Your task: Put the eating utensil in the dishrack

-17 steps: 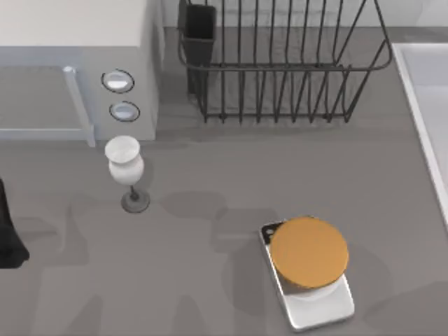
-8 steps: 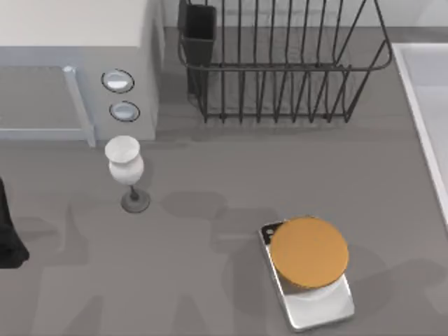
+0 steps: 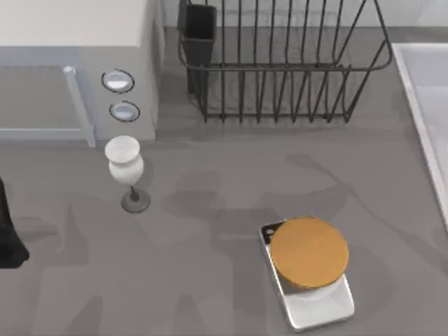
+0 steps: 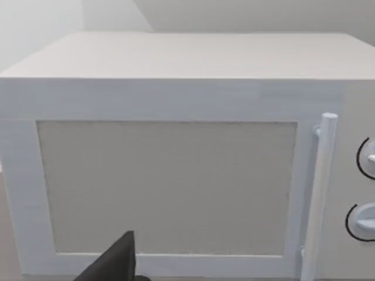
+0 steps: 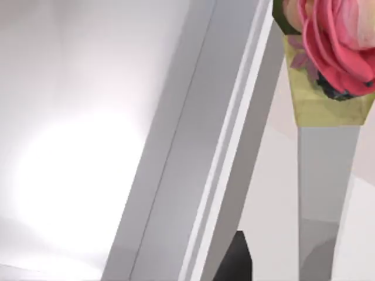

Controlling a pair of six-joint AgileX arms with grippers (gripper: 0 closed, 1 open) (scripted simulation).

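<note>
The dishrack (image 3: 280, 66) is a black wire basket at the back of the table, with a dark cup (image 3: 199, 28) at its left corner. In the right wrist view, a grey flat shaft (image 5: 325, 193) topped by a yellow piece with a pink rose print (image 5: 331, 47) runs close past the camera. It may be the eating utensil, and I cannot tell whether it is held. A dark part of my right gripper (image 5: 234, 260) shows beside it. My left arm (image 3: 7, 238) is parked at the table's left edge, and a dark part of its gripper (image 4: 114, 263) faces the microwave.
A white microwave (image 3: 70, 63) stands at the back left, with a white wine glass (image 3: 126, 168) upright in front of it. An orange disc (image 3: 308, 252) rests on a silver slab (image 3: 325, 308) at the front. A white raised edge (image 3: 420, 105) runs along the right side.
The arm shadows on the table have shifted, and one now reaches up and left toward the dishrack. Nothing on the table has moved.
</note>
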